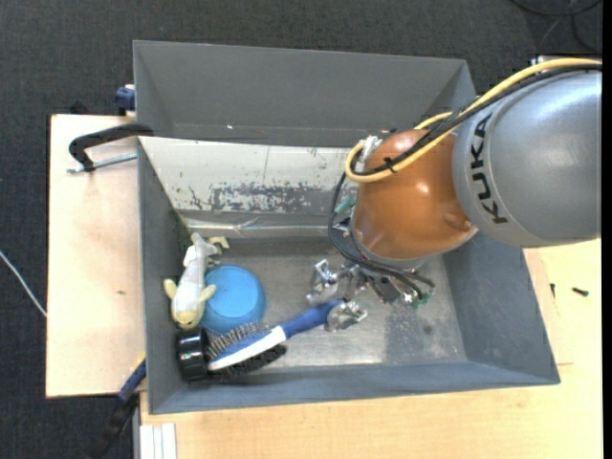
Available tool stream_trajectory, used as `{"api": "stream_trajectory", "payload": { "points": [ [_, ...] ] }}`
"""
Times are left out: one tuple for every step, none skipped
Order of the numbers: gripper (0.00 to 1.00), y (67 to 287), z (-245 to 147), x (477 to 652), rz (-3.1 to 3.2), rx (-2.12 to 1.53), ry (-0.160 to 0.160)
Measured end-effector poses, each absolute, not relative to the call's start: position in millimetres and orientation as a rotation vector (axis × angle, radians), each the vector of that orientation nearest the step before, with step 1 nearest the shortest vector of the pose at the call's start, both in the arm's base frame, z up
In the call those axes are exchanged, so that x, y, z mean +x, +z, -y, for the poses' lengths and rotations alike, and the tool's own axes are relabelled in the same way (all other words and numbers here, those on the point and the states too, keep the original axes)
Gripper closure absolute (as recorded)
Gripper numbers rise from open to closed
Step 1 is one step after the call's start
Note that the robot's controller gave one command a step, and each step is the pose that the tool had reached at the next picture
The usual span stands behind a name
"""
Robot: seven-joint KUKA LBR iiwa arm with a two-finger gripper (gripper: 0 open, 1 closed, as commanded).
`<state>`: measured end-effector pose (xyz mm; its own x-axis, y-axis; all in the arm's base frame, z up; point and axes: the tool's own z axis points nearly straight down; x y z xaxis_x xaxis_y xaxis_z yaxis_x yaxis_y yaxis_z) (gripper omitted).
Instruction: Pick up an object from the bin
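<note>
My gripper (336, 295) hangs low over the bin floor, right of the middle, under the orange wrist cover. It is open, its two metal fingers standing apart. A brush (251, 341) with a blue and white handle and black bristles lies along the front of the bin. The end of its blue handle reaches up to the nearer fingertip (347, 314); I cannot tell whether they touch. The end of the handle sits between the fingers.
Left of the brush handle stands a blue cup (234, 298). A pale yellow toy figure (192, 285) lies beside it by the left wall. A black round thing (191, 352) rests in the front left corner. The arm covers the bin's right side.
</note>
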<state>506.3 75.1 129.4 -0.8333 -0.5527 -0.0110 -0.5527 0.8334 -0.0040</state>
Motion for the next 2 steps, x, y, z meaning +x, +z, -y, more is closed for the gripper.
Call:
{"api": "stream_trajectory", "payload": {
  "points": [
    [1.00,138.2,-76.0,507.7,-3.002,-0.903,0.000],
    [1.00,176.0,-77.2,509.4,-3.001,-0.902,0.000]
  ]
}}
